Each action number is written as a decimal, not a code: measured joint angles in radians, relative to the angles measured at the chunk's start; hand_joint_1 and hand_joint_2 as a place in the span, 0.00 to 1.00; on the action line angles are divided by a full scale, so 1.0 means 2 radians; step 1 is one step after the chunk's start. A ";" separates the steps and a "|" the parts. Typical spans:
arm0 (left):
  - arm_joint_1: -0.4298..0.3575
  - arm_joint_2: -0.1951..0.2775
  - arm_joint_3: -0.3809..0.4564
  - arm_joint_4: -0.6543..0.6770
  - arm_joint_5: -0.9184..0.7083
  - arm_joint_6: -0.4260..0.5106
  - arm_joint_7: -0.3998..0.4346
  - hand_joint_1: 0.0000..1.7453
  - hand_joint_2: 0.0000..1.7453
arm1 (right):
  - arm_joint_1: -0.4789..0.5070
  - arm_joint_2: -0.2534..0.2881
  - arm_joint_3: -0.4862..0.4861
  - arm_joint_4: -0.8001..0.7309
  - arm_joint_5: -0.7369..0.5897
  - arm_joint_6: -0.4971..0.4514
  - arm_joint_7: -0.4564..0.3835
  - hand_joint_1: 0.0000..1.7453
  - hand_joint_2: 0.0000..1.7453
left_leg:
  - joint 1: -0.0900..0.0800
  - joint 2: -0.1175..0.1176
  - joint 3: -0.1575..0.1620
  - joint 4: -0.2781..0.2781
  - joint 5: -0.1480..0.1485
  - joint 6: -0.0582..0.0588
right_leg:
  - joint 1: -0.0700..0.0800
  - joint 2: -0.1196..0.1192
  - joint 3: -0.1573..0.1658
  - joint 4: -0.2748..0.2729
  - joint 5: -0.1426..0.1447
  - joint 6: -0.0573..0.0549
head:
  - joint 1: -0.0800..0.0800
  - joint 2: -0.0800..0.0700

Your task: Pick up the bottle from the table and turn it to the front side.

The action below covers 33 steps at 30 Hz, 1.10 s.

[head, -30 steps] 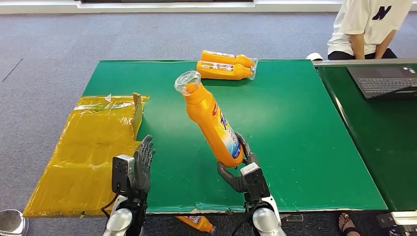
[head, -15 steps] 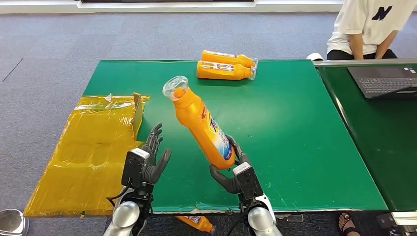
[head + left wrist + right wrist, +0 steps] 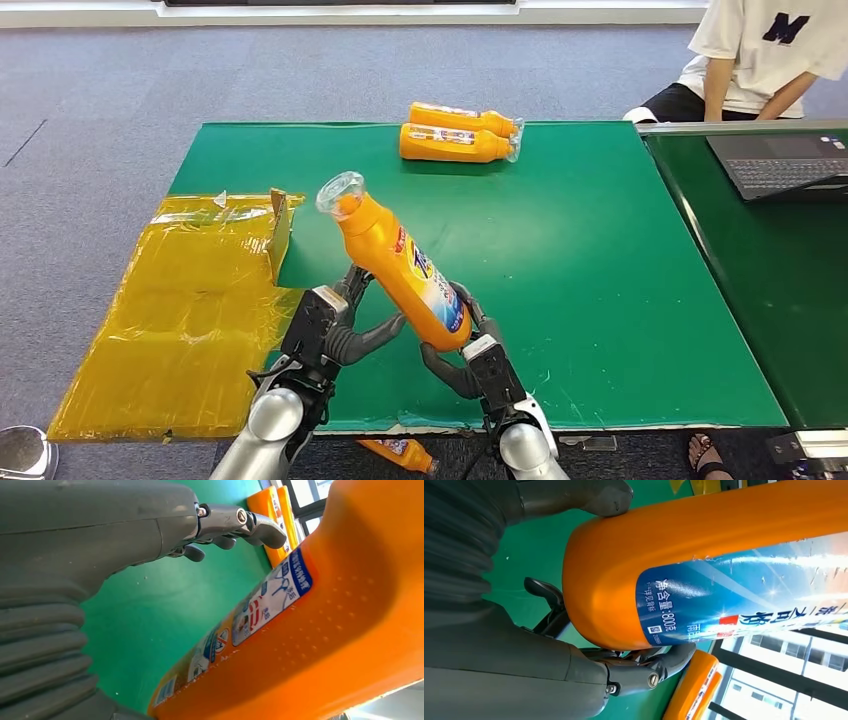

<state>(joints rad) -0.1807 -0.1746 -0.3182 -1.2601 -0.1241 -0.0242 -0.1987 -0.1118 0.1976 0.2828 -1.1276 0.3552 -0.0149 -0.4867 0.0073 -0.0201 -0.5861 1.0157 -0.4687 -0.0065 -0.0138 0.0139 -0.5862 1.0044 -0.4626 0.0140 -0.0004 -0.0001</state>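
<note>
An orange bottle [image 3: 408, 272] with a blue and white label and a clear cap is held tilted above the green table [image 3: 600, 270], cap up and to the left. My right hand [image 3: 468, 352] grips its base from below. The right wrist view has the thumb and fingers [image 3: 644, 672] wrapped around the bottle's [image 3: 704, 545] bottom end. My left hand [image 3: 333, 325] is just left of the bottle's lower body, fingers spread toward it. In the left wrist view those fingers [image 3: 240, 522] reach out alongside the bottle [image 3: 325, 645] without closing on it.
Two more orange bottles [image 3: 458, 134] lie wrapped together at the table's far edge. A yellow plastic sheet [image 3: 190, 300] covers the left end. A laptop [image 3: 780, 165] sits on the adjoining table, where a person [image 3: 760, 55] sits. Another bottle [image 3: 400, 455] lies on the floor.
The bottle's top has swung further left and lower in my right hand. My left hand has risen and moved right, up beside the bottle's lower body.
</note>
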 joint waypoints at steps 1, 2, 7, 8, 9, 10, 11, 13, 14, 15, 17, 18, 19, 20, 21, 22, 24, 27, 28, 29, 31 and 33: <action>-0.001 0.000 -0.001 0.002 0.000 0.000 0.000 0.00 1.00 | 0.000 0.000 0.000 0.001 0.000 0.000 0.000 1.00 1.00 | 0.000 0.000 0.000 0.000 0.000 0.000 | 0.000 0.000 0.000 0.000 0.000 0.000 | 0.000 0.000; -0.002 0.000 -0.001 0.003 0.000 0.000 0.000 0.00 1.00 | 0.000 0.000 0.000 0.001 0.000 0.000 0.000 1.00 1.00 | 0.000 0.000 0.000 0.000 0.000 0.000 | 0.000 0.000 0.000 0.000 0.000 0.000 | 0.000 0.000; -0.006 0.001 -0.001 0.009 0.000 0.000 0.000 0.00 1.00 | -0.001 0.000 0.000 0.003 0.000 0.000 -0.001 1.00 1.00 | 0.000 0.000 0.000 0.000 0.000 0.000 | 0.000 0.000 0.000 0.000 0.000 0.000 | 0.000 0.000; -0.006 0.001 -0.002 0.010 0.000 0.000 0.000 0.00 1.00 | -0.002 0.000 0.000 0.003 0.000 0.000 -0.001 1.00 1.00 | 0.000 0.000 0.000 0.000 0.000 0.000 | 0.000 0.000 0.000 0.000 0.000 0.000 | 0.000 0.000; -0.007 0.001 -0.002 0.010 0.000 0.000 0.000 0.00 1.00 | -0.003 0.000 0.000 0.004 0.000 0.000 -0.001 1.00 1.00 | 0.000 0.000 0.000 0.000 0.000 0.000 | 0.000 0.000 0.000 0.000 0.000 0.000 | 0.000 0.000; -0.007 0.002 -0.003 0.011 0.001 0.000 0.000 0.00 1.00 | -0.003 0.000 0.000 0.004 0.000 0.000 -0.001 1.00 1.00 | 0.000 0.000 0.000 0.000 0.000 0.000 | 0.000 0.000 0.000 0.000 0.000 0.000 | 0.000 0.000; -0.007 0.002 -0.003 0.011 0.001 0.000 0.000 0.00 1.00 | -0.003 0.000 0.000 0.005 0.000 0.000 -0.001 1.00 1.00 | 0.000 0.000 0.000 0.000 0.000 0.000 | 0.000 0.000 0.000 0.000 0.000 0.000 | 0.000 0.000; -0.007 0.003 -0.004 0.012 0.001 0.000 0.000 0.00 1.00 | -0.004 0.000 0.000 0.005 0.000 0.000 -0.001 1.00 1.00 | 0.000 0.000 0.000 0.000 0.000 0.000 | 0.000 0.000 0.000 0.000 0.000 0.000 | 0.000 0.000; -0.007 0.003 -0.004 0.012 0.001 0.000 0.000 0.00 1.00 | -0.004 0.000 0.000 0.005 0.000 0.000 -0.001 1.00 1.00 | 0.000 0.000 0.000 0.000 0.000 0.000 | 0.000 0.000 0.000 0.000 0.000 0.000 | 0.000 0.000; -0.007 0.003 -0.004 0.012 0.001 0.000 0.000 0.00 1.00 | -0.004 0.000 0.000 0.006 0.000 0.000 -0.001 1.00 1.00 | 0.000 0.000 0.000 0.000 0.000 0.000 | 0.000 0.000 0.000 0.000 0.000 0.000 | 0.000 0.000; -0.007 0.003 -0.004 0.013 0.001 0.000 0.000 0.00 1.00 | -0.004 0.000 0.000 0.006 0.000 0.000 -0.001 1.00 1.00 | 0.000 0.000 0.000 0.000 0.000 0.000 | 0.000 0.000 0.000 0.000 0.000 0.000 | 0.000 0.000; -0.007 0.003 -0.004 0.013 0.001 0.000 0.000 0.00 1.00 | -0.004 0.000 0.000 0.006 0.000 0.000 -0.001 1.00 1.00 | 0.000 0.000 0.000 0.000 0.000 0.000 | 0.000 0.000 0.000 0.000 0.000 0.000 | 0.000 0.000; -0.008 0.003 -0.004 0.013 0.001 -0.001 0.000 0.00 1.00 | -0.004 0.000 0.000 0.006 0.000 0.000 -0.001 1.00 1.00 | 0.000 0.000 0.000 0.000 0.000 0.000 | 0.000 0.000 0.000 0.000 0.000 0.000 | 0.000 0.000; -0.008 0.003 -0.004 0.013 0.002 -0.002 0.000 0.00 1.00 | -0.004 0.000 0.000 0.006 0.000 0.000 -0.001 1.00 1.00 | 0.000 0.000 0.000 0.000 0.000 0.000 | 0.000 0.000 0.000 0.000 0.000 0.000 | 0.000 0.000; -0.008 0.003 -0.004 0.013 0.004 -0.003 0.000 0.00 1.00 | -0.004 0.000 0.000 0.006 0.000 0.000 -0.001 1.00 1.00 | 0.000 0.000 0.000 0.000 0.000 0.000 | 0.000 0.000 0.000 0.000 0.000 0.000 | 0.000 0.000; -0.009 0.004 -0.005 0.013 0.007 -0.005 0.001 0.00 1.00 | -0.004 0.000 0.000 0.006 0.000 0.000 -0.001 1.00 1.00 | 0.000 0.000 0.000 0.000 0.000 0.000 | 0.000 0.000 0.000 0.000 0.000 0.000 | 0.000 0.000; -0.014 0.005 -0.008 0.015 0.013 -0.011 0.003 0.00 1.00 | -0.004 0.001 0.000 0.007 0.001 0.000 -0.001 1.00 1.00 | 0.000 0.000 0.000 0.000 0.000 0.000 | 0.000 0.000 0.000 0.000 0.000 0.000 | 0.000 0.000; -0.028 0.006 -0.016 0.018 0.020 -0.019 0.009 0.00 1.00 | -0.004 0.003 0.000 0.008 0.002 0.000 -0.001 1.00 1.00 | 0.000 0.000 0.000 0.000 0.000 0.000 | 0.000 0.000 0.000 0.000 0.000 0.000 | 0.000 0.000; -0.034 0.007 -0.019 0.020 0.023 -0.021 0.011 0.00 1.00 | -0.004 0.004 0.000 0.009 0.003 0.000 -0.002 1.00 1.00 | 0.000 0.000 0.000 0.000 0.000 0.000 | 0.000 0.000 0.000 0.000 0.000 0.000 | 0.000 0.000; -0.040 0.007 -0.023 0.023 0.027 -0.024 0.013 0.00 1.00 | -0.005 0.004 0.000 0.010 0.004 0.000 -0.002 1.00 1.00 | 0.000 0.000 0.000 0.000 0.000 0.000 | 0.000 0.000 0.000 0.000 0.000 0.000 | 0.000 0.000; -0.052 0.008 -0.031 0.030 0.035 -0.028 0.017 0.00 1.00 | -0.006 0.006 0.000 0.013 0.005 0.000 -0.004 1.00 1.00 | 0.000 0.000 0.000 0.000 0.000 0.000 | 0.000 0.000 0.000 0.000 0.000 0.000 | 0.000 0.000; -0.065 0.008 -0.039 0.040 0.044 -0.032 0.018 0.00 1.00 | -0.008 0.007 0.000 0.018 0.006 -0.002 -0.007 1.00 1.00 | 0.000 0.000 0.000 0.000 0.000 0.000 | 0.000 0.000 0.000 0.000 0.000 0.000 | 0.000 0.000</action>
<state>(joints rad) -0.3104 -0.1589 -0.3970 -1.1807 -0.0368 -0.0881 -0.1623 -0.1277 0.2122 0.2827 -1.0922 0.3664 -0.0179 -0.5004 0.0073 -0.0201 -0.5860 1.0157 -0.4685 -0.0065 -0.0138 0.0139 -0.5864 1.0045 -0.4622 0.0138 -0.0002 0.0000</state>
